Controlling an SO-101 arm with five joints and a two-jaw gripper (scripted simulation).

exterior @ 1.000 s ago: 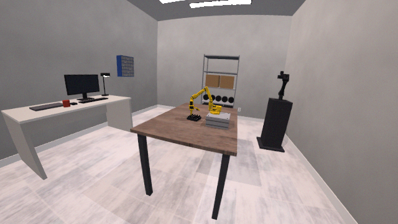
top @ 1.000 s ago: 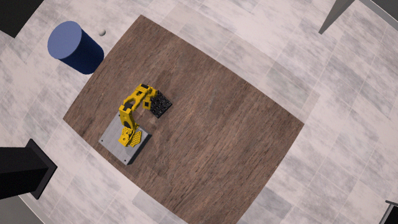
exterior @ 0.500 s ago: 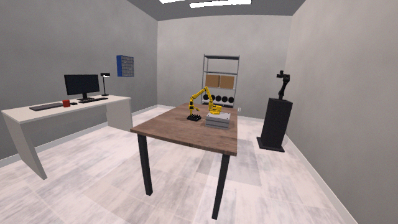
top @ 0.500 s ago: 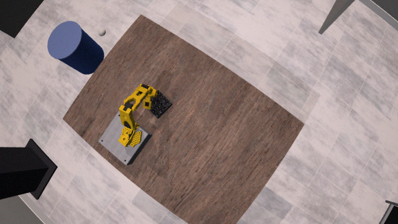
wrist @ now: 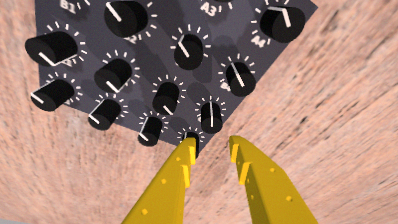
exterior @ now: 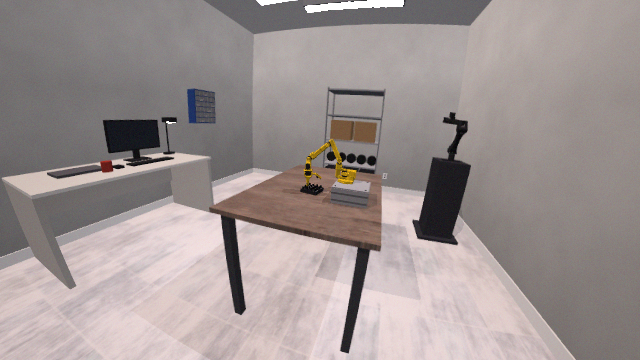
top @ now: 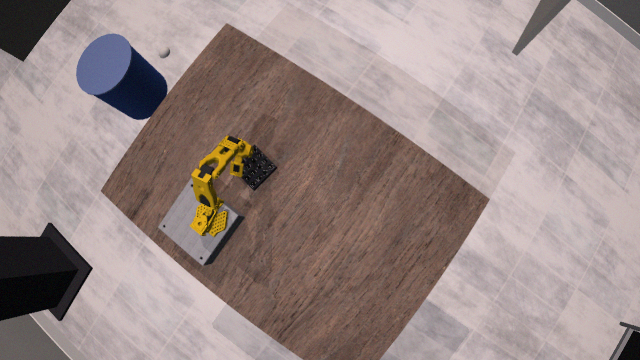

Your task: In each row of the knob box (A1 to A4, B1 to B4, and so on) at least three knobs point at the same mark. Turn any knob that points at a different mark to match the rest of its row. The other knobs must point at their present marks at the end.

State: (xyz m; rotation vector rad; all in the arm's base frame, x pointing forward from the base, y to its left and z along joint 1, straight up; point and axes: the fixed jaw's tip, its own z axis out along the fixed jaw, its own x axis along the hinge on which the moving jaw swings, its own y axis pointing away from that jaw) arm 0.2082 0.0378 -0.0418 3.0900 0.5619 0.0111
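The black knob box (wrist: 165, 65) lies on the wooden table, with several black knobs with white pointers and white tick marks; labels B1, A3 and A4 are readable. It also shows in the top view (top: 258, 167) and the room view (exterior: 312, 189). My yellow gripper (wrist: 212, 144) hangs over the box's near corner, pointing down. Its fingers stand a little apart with nothing between them. The left fingertip overlaps the corner knob (wrist: 193, 140) and partly hides it. The neighbouring knob (wrist: 211, 116) sits just beyond the gap between the fingers. The gripper also shows in the top view (top: 239, 167).
The arm stands on a grey base block (top: 200, 227) close beside the box. A blue cylinder (top: 120, 75) stands on the floor off one side of the table. The table edge runs a short way behind the base.
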